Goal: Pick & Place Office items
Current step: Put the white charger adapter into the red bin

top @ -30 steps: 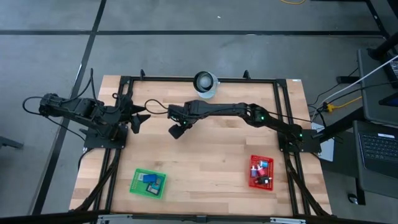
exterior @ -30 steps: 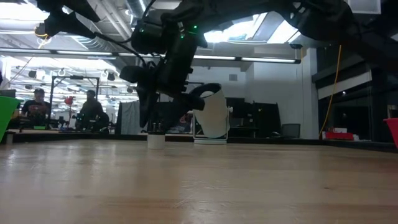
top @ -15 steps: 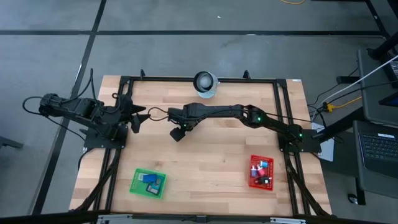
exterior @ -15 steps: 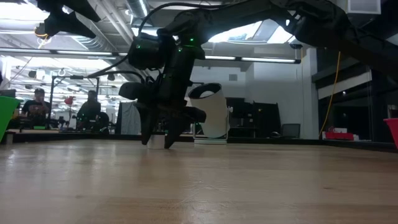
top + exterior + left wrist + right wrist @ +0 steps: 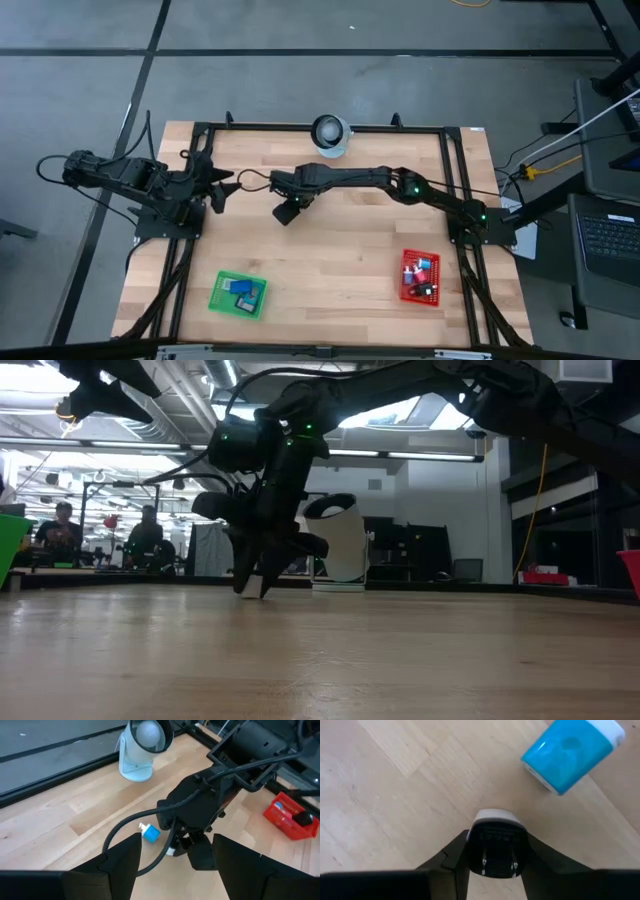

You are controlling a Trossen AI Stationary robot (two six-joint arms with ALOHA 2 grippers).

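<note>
A small black-and-white plug block (image 5: 495,842) sits between the fingers of my right gripper (image 5: 495,866), which reaches down at the table's middle left (image 5: 288,212) and is shut on it. A blue-and-white block (image 5: 569,756) lies on the wood just beyond it, and it also shows as the blue block (image 5: 151,833) in the left wrist view. More small items lie in the green basket (image 5: 240,295) and the red basket (image 5: 420,275). My left gripper (image 5: 225,190) waits open at the left side of the table. My right gripper pinches the plug block between its two fingers, one on each side face (image 5: 470,845), with the prong face toward the camera. The fingers (image 5: 262,575) come from above, pointing down. The block sits at table level; whether it rests on the wood cannot be told.
A larger round white ring-shaped object (image 5: 330,132) stands at the far edge, behind the right gripper (image 5: 335,545). A dark frame (image 5: 320,126) borders the work area. The right arm's cable (image 5: 130,827) loops over the wood. People sit in the room beyond.
My right gripper has come down onto the table over the small plug block, and its fingers have closed from astride it to shut on its sides. The block and the blue block have stayed in place.
</note>
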